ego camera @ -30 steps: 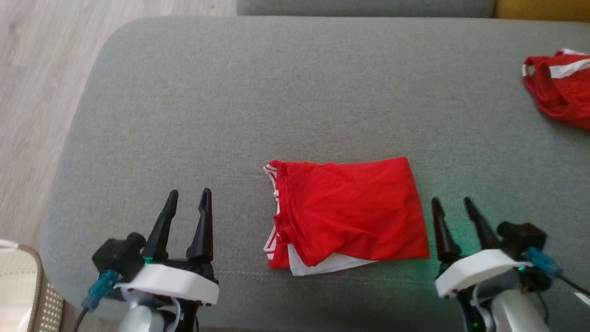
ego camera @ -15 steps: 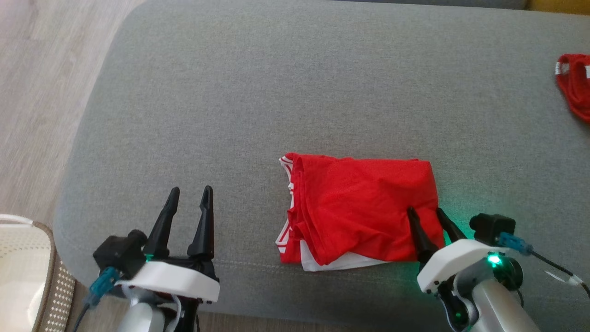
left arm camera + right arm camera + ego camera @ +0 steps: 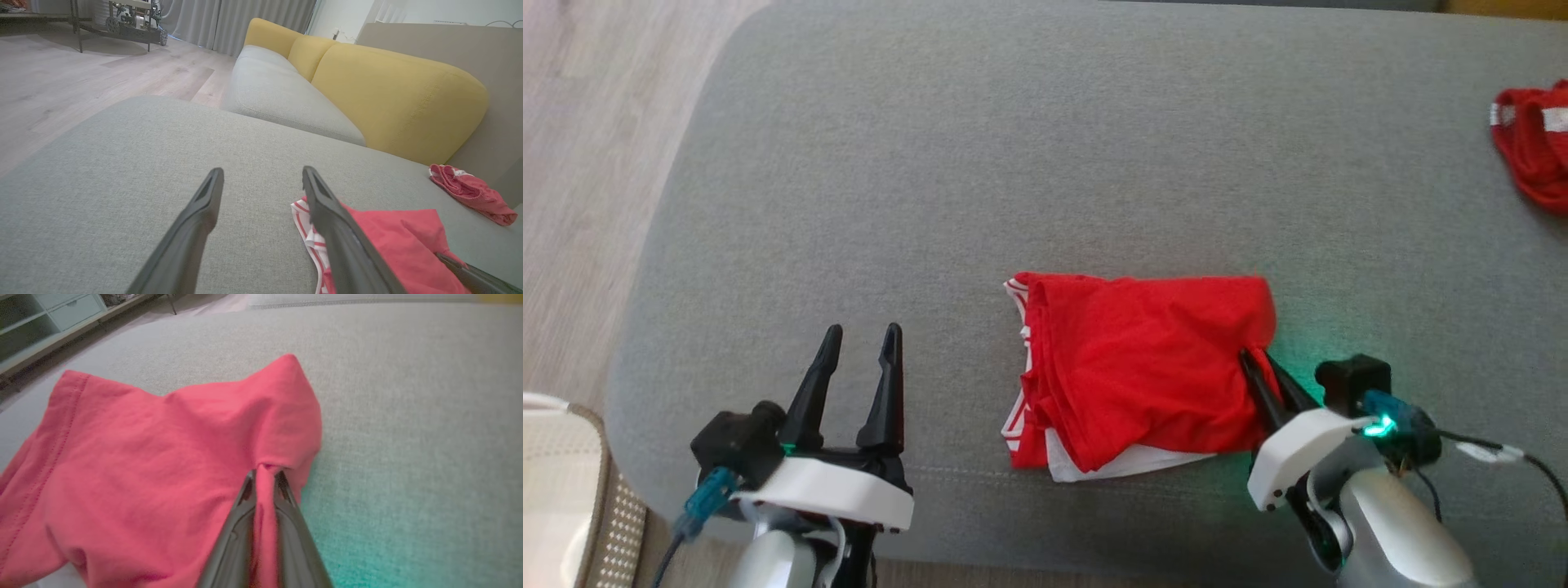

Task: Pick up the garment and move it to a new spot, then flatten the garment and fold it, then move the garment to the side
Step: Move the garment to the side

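Here you see the folded red garment [image 3: 1143, 367] lying near the front edge of the grey cushion [image 3: 1013, 163], its right edge clamped in your right tool [image 3: 1255, 356], while your left tool [image 3: 863, 328], jaws apart, hovers over the cushion's front-left corner.

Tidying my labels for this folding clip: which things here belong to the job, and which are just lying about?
In the job: folded red garment, pinched at its edge by the shut right gripper; open left gripper.
Lying about: second red garment, far right; yellow sofa; pale basket.
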